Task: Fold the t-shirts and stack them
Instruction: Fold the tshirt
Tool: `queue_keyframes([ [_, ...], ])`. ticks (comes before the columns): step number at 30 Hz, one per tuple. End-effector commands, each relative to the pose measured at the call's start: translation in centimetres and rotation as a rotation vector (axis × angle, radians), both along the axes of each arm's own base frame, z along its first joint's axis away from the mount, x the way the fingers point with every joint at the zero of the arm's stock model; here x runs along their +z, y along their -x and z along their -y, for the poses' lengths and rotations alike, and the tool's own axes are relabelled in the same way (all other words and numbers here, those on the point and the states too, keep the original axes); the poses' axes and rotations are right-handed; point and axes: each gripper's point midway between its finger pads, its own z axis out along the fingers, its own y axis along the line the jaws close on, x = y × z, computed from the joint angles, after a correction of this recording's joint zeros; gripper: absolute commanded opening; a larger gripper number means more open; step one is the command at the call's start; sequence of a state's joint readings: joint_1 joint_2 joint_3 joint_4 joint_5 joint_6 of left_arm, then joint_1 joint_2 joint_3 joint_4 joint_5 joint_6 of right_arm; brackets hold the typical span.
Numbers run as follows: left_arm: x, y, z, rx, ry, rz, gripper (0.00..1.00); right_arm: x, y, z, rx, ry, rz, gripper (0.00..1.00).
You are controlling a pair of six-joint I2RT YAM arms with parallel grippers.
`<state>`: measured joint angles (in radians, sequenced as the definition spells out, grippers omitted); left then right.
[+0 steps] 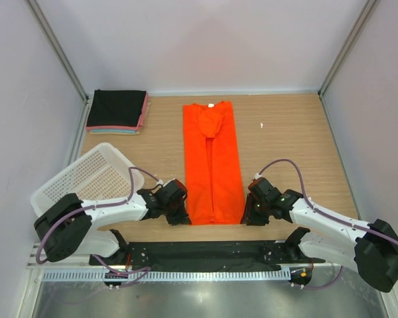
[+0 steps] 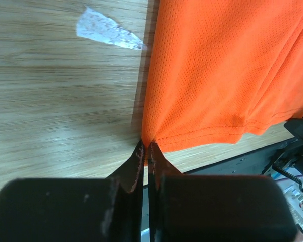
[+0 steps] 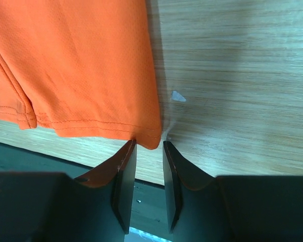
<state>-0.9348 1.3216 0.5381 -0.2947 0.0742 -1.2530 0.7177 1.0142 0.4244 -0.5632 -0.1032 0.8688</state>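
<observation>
A bright orange-red t-shirt [image 1: 212, 165] lies flat in the middle of the table, folded into a long narrow strip with its hem towards me. My left gripper [image 1: 179, 215] sits at the hem's near-left corner. In the left wrist view it [image 2: 146, 146] is shut, pinching the corner of the orange cloth [image 2: 227, 65]. My right gripper [image 1: 249, 213] is at the near-right corner. It [image 3: 149, 143] stands open, with the tip of the shirt corner [image 3: 76, 60] just between its fingertips, not clamped. Folded black, pink and teal t-shirts [image 1: 117, 109] are stacked at the back left.
A white mesh basket [image 1: 86, 175] lies tilted at the left, close to my left arm. The black rail along the table's near edge [image 1: 199, 252] runs just on the near side of both grippers. A small white fleck [image 1: 261, 124] lies on the wood to the right of the shirt.
</observation>
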Motion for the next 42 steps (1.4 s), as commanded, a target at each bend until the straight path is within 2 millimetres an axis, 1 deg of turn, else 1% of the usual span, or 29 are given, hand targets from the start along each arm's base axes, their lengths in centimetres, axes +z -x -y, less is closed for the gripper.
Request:
queue_keyframes([
  [1,0.1,-0.2,-1.1,0.016,-0.045,0.03,0.0,0.1,-0.3,0.3,-0.032,0.009,0.013,0.34],
  [3,0.5,-0.3,-1.3,0.017,-0.053,0.034,0.0,-0.1,-0.2,0.5,-0.034,0.026,0.0,0.34],
  [5,0.7,-0.4,-1.2,0.018,-0.054,0.04,0.0,0.0,-0.5,0.5,-0.038,0.026,0.009,0.34],
  [6,0.7,-0.5,-1.2,0.018,-0.053,0.042,0.02,0.1,-0.7,0.3,-0.043,0.018,0.02,0.34],
  [7,0.8,-0.4,-1.2,0.018,-0.052,0.041,0.06,0.2,-0.9,0.2,-0.045,0.015,0.025,0.34],
  [8,0.8,-0.4,-1.2,0.018,-0.056,0.038,0.14,0.2,-1.0,0.1,-0.047,0.012,0.029,0.34],
  [10,0.9,-0.5,-1.0,0.014,-0.053,0.036,0.22,0.3,-1.1,-0.1,-0.045,0.003,0.028,0.33],
  [11,1.0,-0.5,-1.0,0.012,-0.05,0.037,0.3,0.2,-1.1,-0.2,-0.045,0.003,0.023,0.33],
  [14,0.9,-0.4,-1.1,0.016,-0.05,0.037,0.37,-0.1,-0.8,-0.2,-0.053,-0.012,0.014,0.3],
  [18,0.8,-0.2,-1.0,0.023,-0.034,0.03,0.39,-0.4,-0.3,-0.2,-0.061,-0.034,0.007,0.28],
  [22,0.3,0.0,-0.8,0.025,-0.021,0.011,0.37,-0.4,-0.1,-0.4,-0.064,-0.056,0.005,0.26],
  [25,0.3,0.1,-0.7,0.03,-0.013,0.01,0.29,-0.3,-0.1,-0.6,-0.062,-0.063,0.005,0.24],
  [26,0.3,0.1,-0.7,0.03,-0.009,0.01,0.23,-0.2,-0.1,-0.6,-0.062,-0.067,0.009,0.23],
  [28,0.5,0.1,-0.7,0.033,-0.001,0.014,0.13,0.0,-0.1,-0.6,-0.063,-0.067,0.011,0.15],
  [29,0.7,0.0,-0.6,0.034,0.004,0.017,0.05,0.3,-0.2,-0.6,-0.064,-0.076,0.02,0.1],
  [30,0.9,0.0,-0.5,0.033,0.01,0.02,0.0,0.5,-0.3,-0.6,-0.067,-0.079,0.023,0.03],
  [32,1.2,0.0,-0.4,0.038,0.018,0.02,0.0,1.1,-0.4,-0.8,-0.067,-0.094,0.034,0.01],
  [36,2.0,-0.6,0.3,0.044,0.046,0.035,0.0,2.7,-1.4,-1.3,-0.062,-0.11,0.08,0.01],
  [37,2.1,-0.9,0.4,0.048,0.054,0.034,0.0,2.8,-1.6,-1.4,-0.06,-0.106,0.084,0.01],
  [38,2.3,-1.1,0.6,0.045,0.061,0.032,0.0,2.6,-1.7,-1.3,-0.048,-0.085,0.081,0.01],
  [39,2.5,-1.2,0.8,0.042,0.069,0.027,0.0,3.0,-2.1,-1.5,-0.044,-0.08,0.085,0.01],
  [41,2.6,-1.7,0.6,0.05,0.068,0.018,0.0,2.8,-2.5,-1.3,-0.038,-0.043,0.084,0.01],
  [42,2.8,-1.8,0.6,0.045,0.07,0.02,0.0,3.2,-2.9,-1.5,-0.029,-0.039,0.099,0.01],
])
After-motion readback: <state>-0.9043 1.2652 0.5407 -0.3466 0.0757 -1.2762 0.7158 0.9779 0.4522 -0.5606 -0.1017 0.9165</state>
